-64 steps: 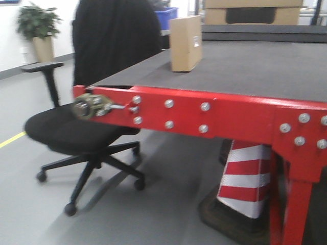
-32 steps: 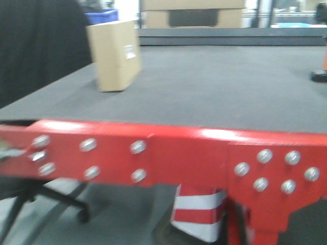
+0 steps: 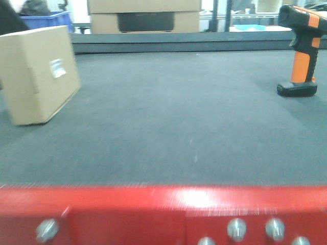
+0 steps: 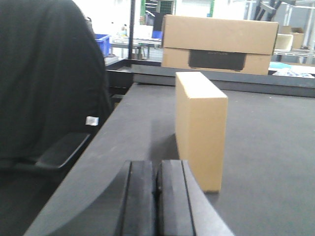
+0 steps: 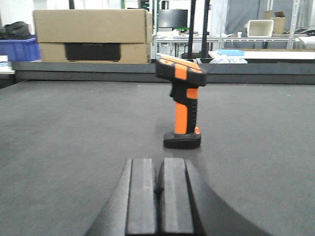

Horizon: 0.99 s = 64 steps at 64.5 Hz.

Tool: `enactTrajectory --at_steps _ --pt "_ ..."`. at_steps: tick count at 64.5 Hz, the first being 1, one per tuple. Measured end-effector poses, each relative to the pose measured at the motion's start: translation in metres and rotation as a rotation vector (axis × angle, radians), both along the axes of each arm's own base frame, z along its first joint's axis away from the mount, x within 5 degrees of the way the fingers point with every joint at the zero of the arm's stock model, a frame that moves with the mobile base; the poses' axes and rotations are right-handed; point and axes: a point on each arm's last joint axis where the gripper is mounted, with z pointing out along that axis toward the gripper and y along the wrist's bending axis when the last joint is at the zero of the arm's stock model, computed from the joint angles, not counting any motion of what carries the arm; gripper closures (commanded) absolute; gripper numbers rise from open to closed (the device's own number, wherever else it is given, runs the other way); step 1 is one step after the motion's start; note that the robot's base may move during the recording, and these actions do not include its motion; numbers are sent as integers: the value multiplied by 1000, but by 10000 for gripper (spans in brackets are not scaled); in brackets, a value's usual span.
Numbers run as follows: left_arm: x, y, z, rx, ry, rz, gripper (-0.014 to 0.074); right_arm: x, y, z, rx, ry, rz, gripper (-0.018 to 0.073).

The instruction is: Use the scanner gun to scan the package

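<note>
- The scanner [image 5: 181, 105] stands upright on its base, far right on the table [image 3: 179, 127], with nothing holding it. So I'd say nothing's actually done yet: grabbing it, aiming at the label and scanning are all left.
- The package [image 3: 38, 74] stands on the left side, well apart from the scanner. Its white label [image 3: 57, 68] is on the face turned toward the right.
- On the right gripper [image 5: 160, 169], the fingers are pressed together with nothing in them. The scanner is straight ahead and a touch right, with a clear stretch of mat between, so no contact.
- The left gripper [image 4: 157, 169] is also closed and empty. The package sits just ahead and slightly right, narrow end toward it. It's close, but looks apart.
- My guess is the right fingers have to open before they can take the orange handle.
- The big boxes [image 3: 144, 15] with the black panel sit at the far edge, and the red frame [image 3: 153, 209] runs along the near edge.
</note>
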Motion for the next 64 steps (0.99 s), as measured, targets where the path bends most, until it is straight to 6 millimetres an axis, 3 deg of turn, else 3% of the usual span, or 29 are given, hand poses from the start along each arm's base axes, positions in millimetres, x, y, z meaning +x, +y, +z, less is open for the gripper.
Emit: enactTrajectory --at_steps 64 --pt "0 0 0 0 0 0 697 0 0 0 0 0 0 727"
